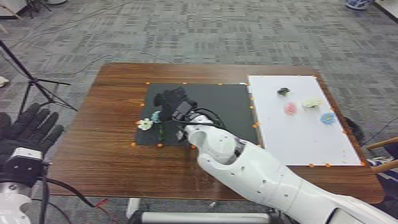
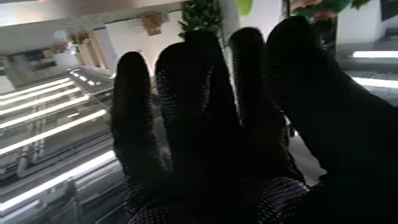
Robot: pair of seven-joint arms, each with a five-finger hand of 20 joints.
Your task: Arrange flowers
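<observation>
My right hand (image 1: 176,102) is over the black mat (image 1: 218,95) in the head view, just beside a blue flower (image 1: 155,117) with its stem on the mat. A white flower (image 1: 145,125) lies near the mat's left edge. In the right wrist view the fingers of my right hand (image 2: 213,130) are straight, and no flower can be made out between them. On the white board (image 1: 284,140) are a dark flower (image 1: 283,91), a pink flower (image 1: 290,108), a pale yellow flower (image 1: 312,103) and another blue flower (image 1: 328,118). My left hand (image 1: 27,132) is open, left of the table.
Small orange markers line the edges of the mat and the board on the brown table (image 1: 102,120). A black tripod (image 1: 33,80) stands on the floor at the left, and a chair (image 1: 384,150) is at the right edge. My right arm crosses the table's front right part.
</observation>
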